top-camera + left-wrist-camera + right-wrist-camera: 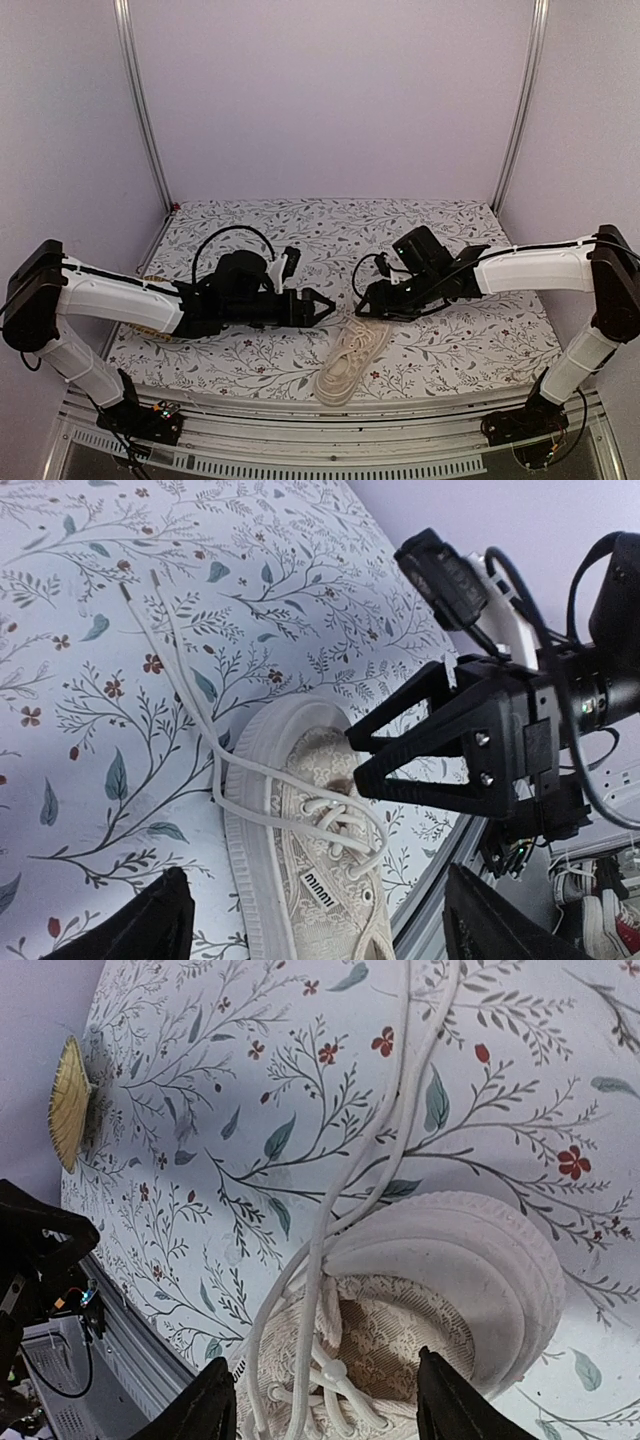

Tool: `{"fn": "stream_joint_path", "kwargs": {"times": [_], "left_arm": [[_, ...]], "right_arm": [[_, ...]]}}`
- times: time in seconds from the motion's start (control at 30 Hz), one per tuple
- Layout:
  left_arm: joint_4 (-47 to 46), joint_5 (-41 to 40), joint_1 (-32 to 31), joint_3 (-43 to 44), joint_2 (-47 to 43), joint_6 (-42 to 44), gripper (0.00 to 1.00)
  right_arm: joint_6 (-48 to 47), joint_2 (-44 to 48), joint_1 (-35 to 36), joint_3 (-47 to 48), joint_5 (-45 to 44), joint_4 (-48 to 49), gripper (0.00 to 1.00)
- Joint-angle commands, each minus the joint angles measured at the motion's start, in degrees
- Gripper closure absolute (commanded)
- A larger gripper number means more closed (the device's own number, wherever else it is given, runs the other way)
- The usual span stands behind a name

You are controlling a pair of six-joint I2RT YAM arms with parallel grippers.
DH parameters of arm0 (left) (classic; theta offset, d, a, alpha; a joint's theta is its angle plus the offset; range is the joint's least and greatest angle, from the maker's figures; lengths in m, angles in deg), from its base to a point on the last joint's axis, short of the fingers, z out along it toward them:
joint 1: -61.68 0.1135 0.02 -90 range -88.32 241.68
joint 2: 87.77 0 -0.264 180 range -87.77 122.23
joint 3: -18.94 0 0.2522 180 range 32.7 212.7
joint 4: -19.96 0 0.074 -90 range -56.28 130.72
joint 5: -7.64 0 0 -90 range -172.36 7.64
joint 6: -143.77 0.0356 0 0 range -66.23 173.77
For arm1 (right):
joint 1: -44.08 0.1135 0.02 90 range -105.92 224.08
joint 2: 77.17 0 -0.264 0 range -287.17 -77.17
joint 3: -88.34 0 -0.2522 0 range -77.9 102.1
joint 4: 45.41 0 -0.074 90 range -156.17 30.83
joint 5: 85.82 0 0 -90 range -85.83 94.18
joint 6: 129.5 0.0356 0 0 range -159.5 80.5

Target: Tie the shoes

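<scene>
- Left claw (325,305) is gaping wide, gripping nothing, with the sneaker (352,360) lying just below it.
- Right claw (356,764) is hanging open, empty, above the toe, with the laces (190,695) trailing beyond.

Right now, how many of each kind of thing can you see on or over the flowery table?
Cream lace-up sneaker: 1
Yellow woven mat: 1
Grippers: 2, the left gripper and the right gripper
Total: 4

Cream lace sneaker (352,360) upright near front edge; laces (190,695) untied
</scene>
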Motion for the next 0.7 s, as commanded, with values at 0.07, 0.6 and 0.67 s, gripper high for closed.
{"fn": "stream_joint_path", "kwargs": {"times": [0.07, 0.6, 0.67], "left_arm": [[-2.4, 1.3, 0.7, -2.9, -0.8, -0.7, 0.14], [-3.0, 3.5, 0.5, -6.9, -2.0, -2.0, 0.12], [-3.3, 4.9, 0.1, -7.3, -1.5, -1.8, 0.12]], "right_arm": [[4.0, -4.4, 2.2, 3.6, 1.7, -0.5, 0.43], [3.1, -6.3, 4.3, 4.9, 3.3, -2.9, 0.72], [3.1, -6.1, 4.4, 4.9, 3.6, -2.7, 0.79]]}}
